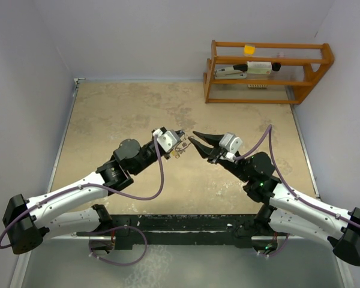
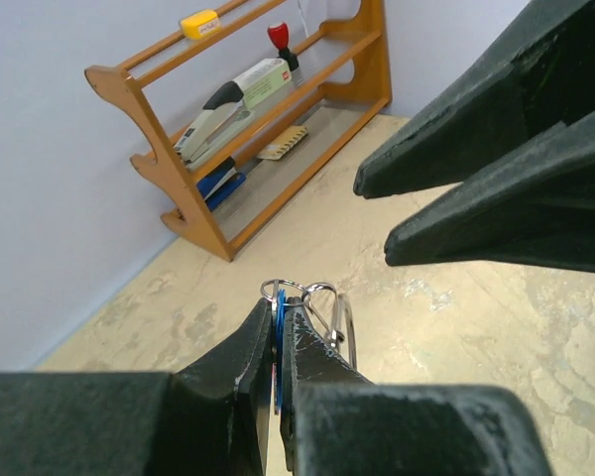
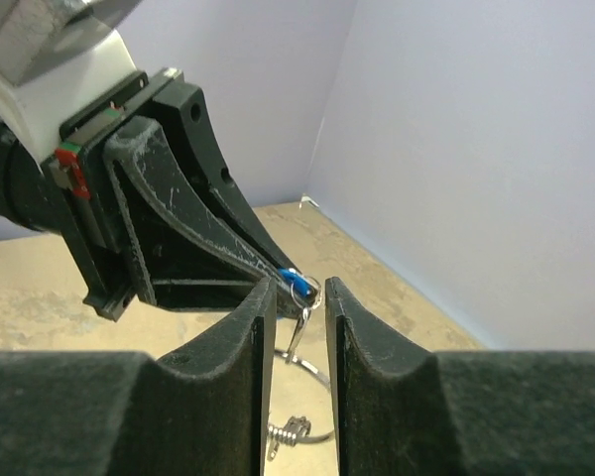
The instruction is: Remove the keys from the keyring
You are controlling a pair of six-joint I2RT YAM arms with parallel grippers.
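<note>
Left gripper (image 2: 281, 319) fingers closed tight on the blue key (image 2: 278, 349), only a thin edge of blue showing between them. Bunch held in the air over the middle of the worktop (image 1: 120, 114), nothing resting on it.

Blue key's long axis runs along the left fingers, head poking out past the tips toward the right gripper (image 3: 299, 293). Small wire loops sit at that head. The keyring (image 2: 352, 322) hangs from there, seen nearly edge-on, tilted downward. In the right wrist view a slim silver piece (image 3: 296, 337) dangles straight down below the blue head, long axis vertical; key or clip, cannot tell. A small spring-like clasp (image 3: 288, 428) hangs lower. A yellow-orange key-like piece made out in the top view.

Right gripper fingers apart, one each side of the loops at the blue head, close but not pinching anything that I can see.

Progress, judged: early. Every piece seen looks joined to the bunch, and no loose key lies on the worktop in the top view. All removals left; the right gripper's grasp on the ring is not yet made.

Wooden rack (image 1: 267, 72) stands far back right, well apart.
</note>
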